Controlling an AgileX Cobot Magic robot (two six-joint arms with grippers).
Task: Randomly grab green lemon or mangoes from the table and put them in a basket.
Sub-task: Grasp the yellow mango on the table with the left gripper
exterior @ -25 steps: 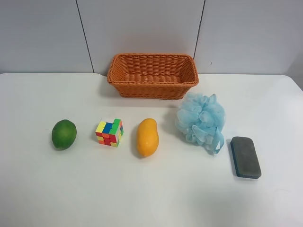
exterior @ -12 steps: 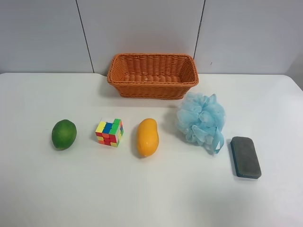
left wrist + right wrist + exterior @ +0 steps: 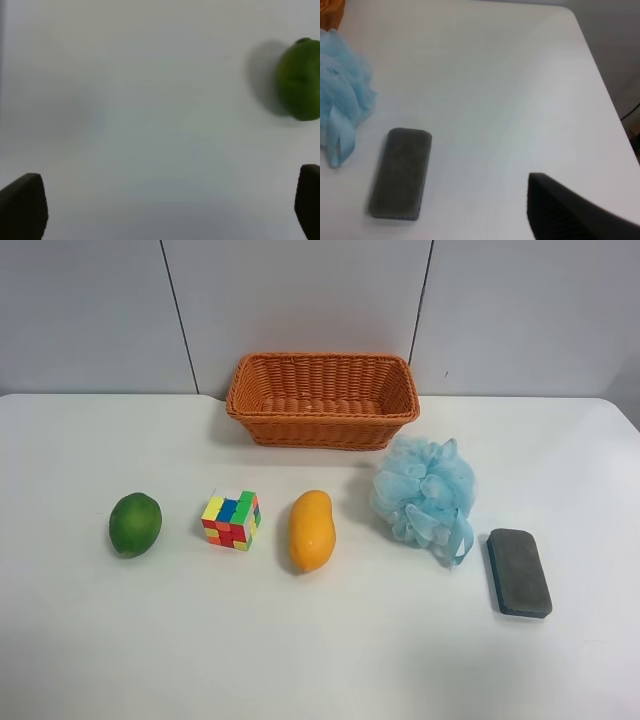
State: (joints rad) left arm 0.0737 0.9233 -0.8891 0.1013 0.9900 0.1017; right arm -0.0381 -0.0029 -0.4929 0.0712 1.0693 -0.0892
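Our left pincer [image 3: 165,202] gapes wide and empty near the green lemon [image 3: 300,80]; our right pincer [image 3: 572,215] stands open and empty too.

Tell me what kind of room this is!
Probably a robot practice lab, not a kitchen: a plain white table in front of bare grey wall panels, with a mango, a puzzle cube and a bath puff laid out in a row.

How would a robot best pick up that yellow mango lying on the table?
Probably from straight above, pinching the mango across its narrow middle. It lies flat, long axis pointing roughly toward the basket, so the grip would close on its two long sides. The puzzle cube and the blue bath puff both sit apart from it, leaving room either side.
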